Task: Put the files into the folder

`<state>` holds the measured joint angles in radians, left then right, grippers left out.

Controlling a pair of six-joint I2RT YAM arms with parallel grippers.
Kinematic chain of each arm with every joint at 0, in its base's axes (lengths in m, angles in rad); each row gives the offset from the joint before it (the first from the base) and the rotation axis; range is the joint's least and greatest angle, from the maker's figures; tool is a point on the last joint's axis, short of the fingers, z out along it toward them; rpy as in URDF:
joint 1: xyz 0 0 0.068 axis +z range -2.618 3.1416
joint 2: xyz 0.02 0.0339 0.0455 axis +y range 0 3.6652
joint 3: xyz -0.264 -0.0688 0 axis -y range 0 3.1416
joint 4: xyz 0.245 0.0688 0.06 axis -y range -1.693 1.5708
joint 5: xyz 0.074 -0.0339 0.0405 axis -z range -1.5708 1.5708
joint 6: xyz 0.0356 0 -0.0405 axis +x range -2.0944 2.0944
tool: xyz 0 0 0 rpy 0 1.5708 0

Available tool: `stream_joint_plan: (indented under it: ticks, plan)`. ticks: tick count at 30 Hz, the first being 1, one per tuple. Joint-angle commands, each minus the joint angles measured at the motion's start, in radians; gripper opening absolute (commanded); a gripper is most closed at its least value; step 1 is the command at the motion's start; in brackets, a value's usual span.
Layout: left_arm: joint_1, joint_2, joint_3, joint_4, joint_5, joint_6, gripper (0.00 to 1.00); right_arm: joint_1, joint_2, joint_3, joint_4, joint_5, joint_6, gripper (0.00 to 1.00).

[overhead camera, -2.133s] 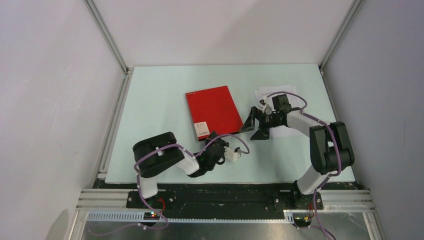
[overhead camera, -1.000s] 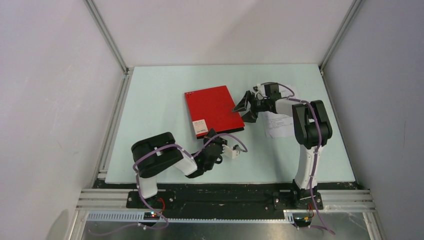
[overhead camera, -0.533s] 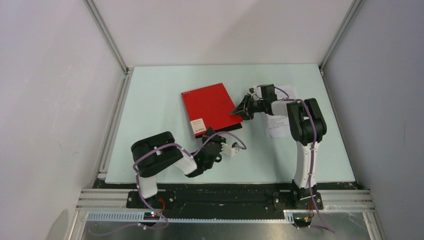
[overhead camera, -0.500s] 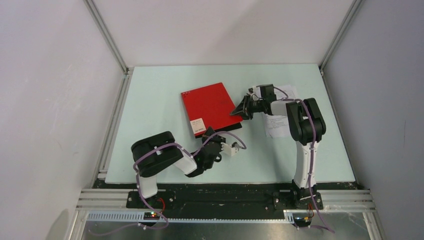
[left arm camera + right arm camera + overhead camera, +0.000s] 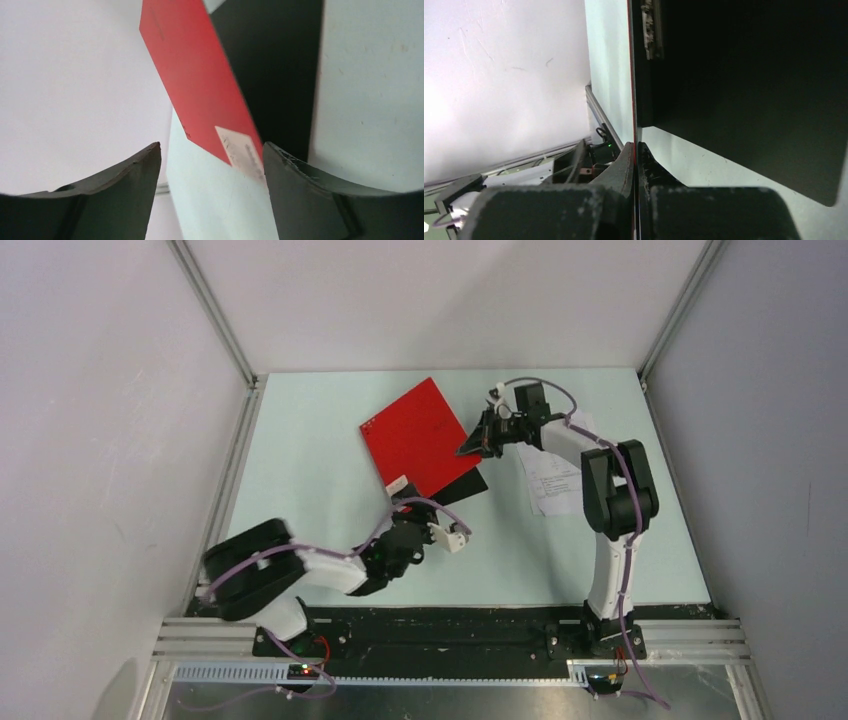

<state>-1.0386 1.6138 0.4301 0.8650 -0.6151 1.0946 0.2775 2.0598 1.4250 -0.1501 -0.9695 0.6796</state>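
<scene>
Folder (image 5: 412,432) at upper centre, red cover tilted up off its black inside — the right gripper (image 5: 480,443) has its jaws pinched tight on the cover's edge. Left gripper (image 5: 408,512) just below, jaws spread wide either side of the labelled corner. Files (image 5: 556,483) lie outside it — on the bench (image 5: 300,440), right of centre.

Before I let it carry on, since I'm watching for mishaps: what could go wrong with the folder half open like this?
The right gripper pinches only the thin edge of the red cover; it may slip and drop shut. The left gripper is open at the label corner, so the folder could slide. The files lie under the right arm and might get dragged.
</scene>
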Motion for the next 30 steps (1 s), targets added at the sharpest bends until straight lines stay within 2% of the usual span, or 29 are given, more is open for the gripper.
stream_joint_plan:
  ticks: [1,3,4,6,8,10,13,15,18,21,23,24,26,30]
  plan:
    - [0.004,-0.275,0.008,-0.323,0.212,-0.267,0.81,-0.012,-0.127,0.09,-0.179,0.095,-0.159,0.0]
    - [0.02,-0.36,0.063,-0.496,0.285,-0.386,0.87,-0.011,-0.158,0.109,-0.244,0.116,-0.203,0.0]
    - [0.042,-0.383,0.083,-0.561,0.313,-0.464,0.94,-0.011,-0.165,0.111,-0.26,0.138,-0.229,0.0]
    - [0.077,-0.445,0.143,-0.734,0.388,-0.563,0.99,-0.009,-0.194,0.109,-0.296,0.182,-0.263,0.0]
    - [0.115,-0.501,0.218,-0.951,0.439,-0.639,0.99,-0.006,-0.228,0.102,-0.323,0.221,-0.297,0.0]
    - [0.164,-0.546,0.335,-1.093,0.476,-0.7,1.0,0.002,-0.264,0.092,-0.341,0.263,-0.326,0.0]
    - [0.254,-0.607,0.472,-1.227,0.515,-0.807,1.0,0.034,-0.331,0.074,-0.353,0.316,-0.371,0.0]
    - [0.342,-0.6,0.579,-1.325,0.545,-0.911,1.0,0.061,-0.371,0.066,-0.365,0.357,-0.394,0.0]
    - [0.536,-0.486,0.738,-1.515,0.715,-1.073,1.0,0.103,-0.421,0.056,-0.387,0.407,-0.422,0.0]
    - [0.695,-0.377,0.86,-1.605,0.892,-1.234,1.0,0.14,-0.474,0.059,-0.425,0.487,-0.472,0.0]
    - [0.76,-0.307,0.889,-1.611,0.963,-1.313,1.0,0.178,-0.487,0.074,-0.438,0.501,-0.508,0.11]
    - [0.777,-0.267,0.902,-1.611,0.983,-1.333,1.0,0.209,-0.484,0.085,-0.433,0.476,-0.52,0.23]
    - [0.82,-0.223,0.914,-1.608,1.043,-1.381,1.0,0.268,-0.462,0.105,-0.415,0.423,-0.568,0.38]
    - [0.911,-0.171,0.926,-1.598,1.094,-1.475,1.0,0.401,-0.392,0.182,-0.404,0.323,-0.684,0.61]
